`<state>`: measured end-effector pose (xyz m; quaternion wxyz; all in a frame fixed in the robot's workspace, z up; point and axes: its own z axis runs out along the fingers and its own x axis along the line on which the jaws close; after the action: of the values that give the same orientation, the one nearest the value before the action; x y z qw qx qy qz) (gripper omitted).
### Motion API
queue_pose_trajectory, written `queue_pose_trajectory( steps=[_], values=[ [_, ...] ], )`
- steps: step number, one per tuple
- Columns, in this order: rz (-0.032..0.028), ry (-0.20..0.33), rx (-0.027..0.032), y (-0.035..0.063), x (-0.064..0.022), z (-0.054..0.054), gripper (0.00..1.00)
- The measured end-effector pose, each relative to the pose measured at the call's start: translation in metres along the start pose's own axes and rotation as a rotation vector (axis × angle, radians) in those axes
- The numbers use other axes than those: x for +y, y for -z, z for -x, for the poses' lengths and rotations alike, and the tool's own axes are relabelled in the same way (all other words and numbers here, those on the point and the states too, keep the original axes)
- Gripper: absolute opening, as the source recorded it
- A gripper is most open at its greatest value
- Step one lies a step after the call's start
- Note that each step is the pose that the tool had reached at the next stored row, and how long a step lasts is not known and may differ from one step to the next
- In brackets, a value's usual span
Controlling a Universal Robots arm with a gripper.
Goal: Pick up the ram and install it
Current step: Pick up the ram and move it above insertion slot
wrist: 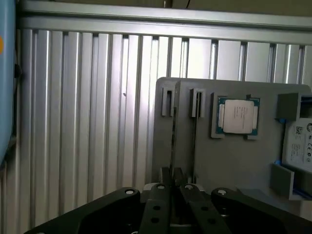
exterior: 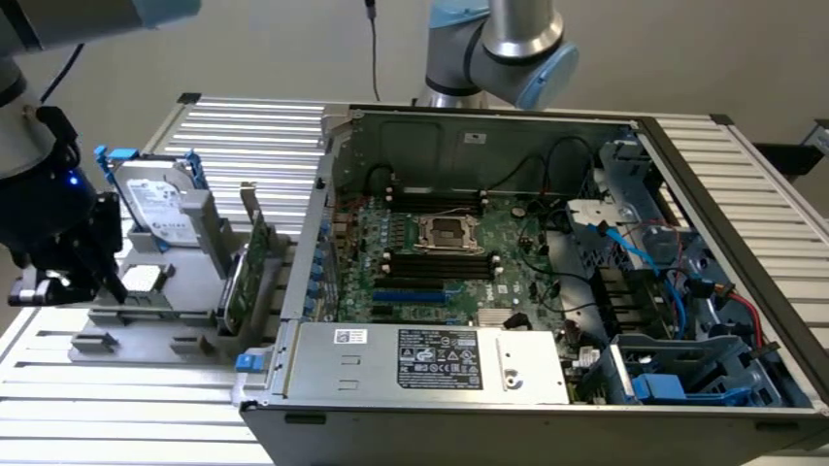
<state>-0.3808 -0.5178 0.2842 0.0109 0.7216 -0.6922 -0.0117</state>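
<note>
Exterior view: the gripper hangs over the grey holder on the slatted table at this view's left, well apart from the open computer case; a hard drive and a green expansion card stand in the same holder; the black memory slots beside the processor socket look empty.

Wrist view: the gripper has its jaws almost closed, apparently pinching the ram, which is seen edge-on as a thin dark strip clear of its holder slot; a processor chip sits just beside.

Judgement: step in hand is the pick-up, install not begun; the next move calls for lifting the ram further and carrying it to the open case.
</note>
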Motion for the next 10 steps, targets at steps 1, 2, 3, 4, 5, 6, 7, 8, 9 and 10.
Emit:
queue_pose_trajectory(
  steps=[1,2,3,4,5,6,7,8,9,10],
  values=[
    [0.0005,0.000,0.0001,0.0048,0.0001,0.000,0.14],
    [0.0008,0.000,0.0001,0.0094,0.0002,0.000,0.14],
    [0.0011,0.000,0.0000,0.0138,0.0002,0.000,0.14],
    [0.0015,0.000,0.0000,0.0183,0.0003,0.000,0.14],
    [0.0020,0.000,0.0000,0.0228,0.0003,0.000,0.14],
    [0.0026,0.000,-0.0001,0.0273,0.0001,0.000,0.14],
    [0.0034,0.000,-0.0001,0.0318,-0.0001,0.000,0.14],
    [0.0047,0.000,-0.0001,0.0363,-0.0008,0.000,0.14],
    [0.0065,0.000,-0.0002,0.0413,-0.0019,0.000,0.14],
    [0.0084,0.000,-0.0003,0.0458,-0.0033,0.000,0.14]
  ],
)
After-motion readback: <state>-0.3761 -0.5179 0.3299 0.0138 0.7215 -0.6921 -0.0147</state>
